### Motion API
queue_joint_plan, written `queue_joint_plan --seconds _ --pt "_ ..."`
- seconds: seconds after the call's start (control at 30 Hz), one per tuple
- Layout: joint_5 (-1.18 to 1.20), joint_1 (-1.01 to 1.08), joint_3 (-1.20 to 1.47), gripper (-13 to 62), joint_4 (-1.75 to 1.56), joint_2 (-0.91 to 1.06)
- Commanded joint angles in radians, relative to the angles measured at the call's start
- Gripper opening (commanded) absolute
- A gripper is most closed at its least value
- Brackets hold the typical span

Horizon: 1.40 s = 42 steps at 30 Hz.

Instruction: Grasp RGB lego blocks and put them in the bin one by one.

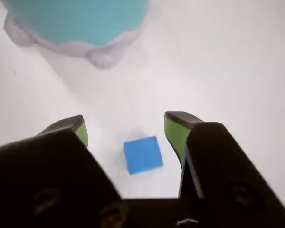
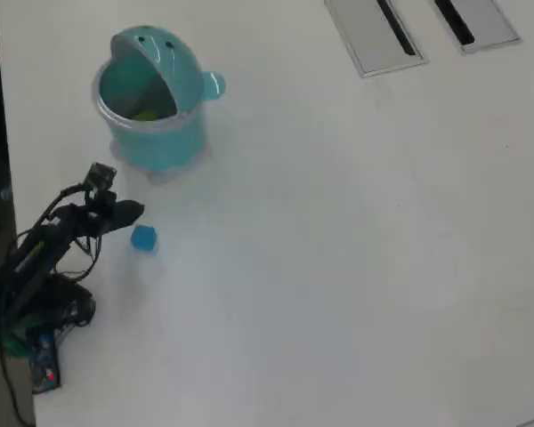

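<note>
1. We start with the blue lego block (image 1: 143, 155), which lies flat on the white worktop (image 2: 356, 267). We take it as our landmark; in the overhead view it shows as a small blue cube (image 2: 143, 237).
2. Around the block, in the wrist view, we see the tool (image 1: 129, 127) part open, one green-faced fingertip to each side of the block. Neither fingertip touches the block; the tool has hold of nothing.
3. In the overhead view the tool (image 2: 132, 213) sits just above and left of the block, at the end of the dark arm (image 2: 44, 253), which runs down and left from the block.
4. Beyond the block, towards the top of the overhead view, stands the light teal bin (image 2: 173, 142), upright, with its domed hood and two dark dots on the far side from the block. Something yellowish green (image 2: 145, 113) lies inside the bin; we cannot tell its shape.
5. Well away from the block, up and to the right in the overhead view, lie two flat grey panels (image 2: 365, 36) with black slots.
</note>
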Motion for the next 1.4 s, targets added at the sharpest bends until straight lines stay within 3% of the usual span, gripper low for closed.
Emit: queue_joint_plan --seconds 0.0,1.37 --pt "-0.021 -0.009 -0.018 30.0 0.017 0.025" --pt "-0.124 0.124 0.054 29.7 -0.064 -0.222"
